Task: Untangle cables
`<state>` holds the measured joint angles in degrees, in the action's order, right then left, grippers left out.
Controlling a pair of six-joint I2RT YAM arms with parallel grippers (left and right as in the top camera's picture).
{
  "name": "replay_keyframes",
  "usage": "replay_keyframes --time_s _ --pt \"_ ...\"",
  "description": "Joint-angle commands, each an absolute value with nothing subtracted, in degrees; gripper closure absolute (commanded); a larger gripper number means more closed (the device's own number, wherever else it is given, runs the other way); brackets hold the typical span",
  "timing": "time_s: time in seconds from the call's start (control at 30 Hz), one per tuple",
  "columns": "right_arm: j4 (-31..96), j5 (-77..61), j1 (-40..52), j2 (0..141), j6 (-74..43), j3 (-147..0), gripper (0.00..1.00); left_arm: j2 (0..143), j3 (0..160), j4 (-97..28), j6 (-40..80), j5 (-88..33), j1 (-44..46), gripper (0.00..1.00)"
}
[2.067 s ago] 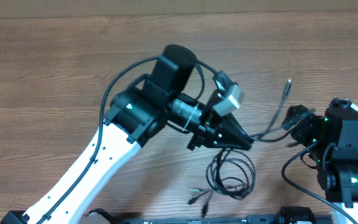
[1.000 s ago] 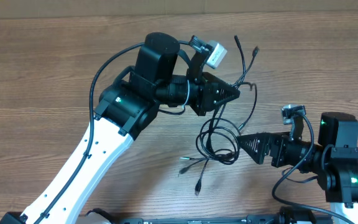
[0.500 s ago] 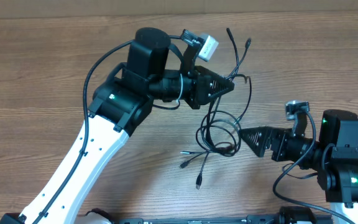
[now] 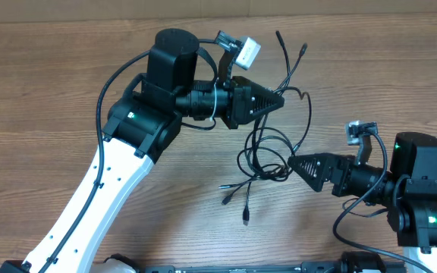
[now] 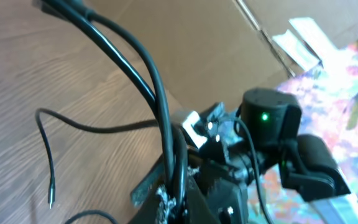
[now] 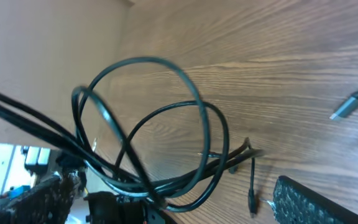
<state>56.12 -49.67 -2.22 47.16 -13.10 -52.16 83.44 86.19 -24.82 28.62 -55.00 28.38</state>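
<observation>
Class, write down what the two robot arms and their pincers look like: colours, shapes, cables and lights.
The left arm has a white link, black joint housings, a looping black cable and a green light. The right arm is black with green lights. Both the left pincer and right pincer are black wedges.

The overhead camera looks straight down on the table (image 4: 44,91) from well above, taking in the left arm (image 4: 127,174) and right arm (image 4: 412,182). The left wrist camera sits close and faces across the table toward the right arm, while the right wrist camera looks low and close along the tabletop. All 3 views share the cables (image 4: 273,173).
</observation>
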Motion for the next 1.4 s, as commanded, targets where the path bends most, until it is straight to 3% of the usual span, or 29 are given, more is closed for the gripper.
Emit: replay_keyframes --time_s 0.0,0.23,0.77,1.37 --pt "55.8 -52.0 -2.3 47.1 -9.5 -53.3 0.0 83.1 86.3 -18.4 34.0 -60.8 28.5 0.96" --pt "55.5 -47.7 -2.3 51.2 -9.5 -53.3 0.0 83.1 86.3 0.2 38.6 -72.2 29.7 0.96" --pt "49.9 -59.6 -2.3 56.0 -5.4 -53.3 0.01 83.2 86.3 0.3 38.6 -72.3 30.2 0.96" --pt "54.7 -66.7 -2.2 56.0 -5.5 -53.3 0.22 83.2 86.3 3.6 37.3 -64.1 30.2 0.96"
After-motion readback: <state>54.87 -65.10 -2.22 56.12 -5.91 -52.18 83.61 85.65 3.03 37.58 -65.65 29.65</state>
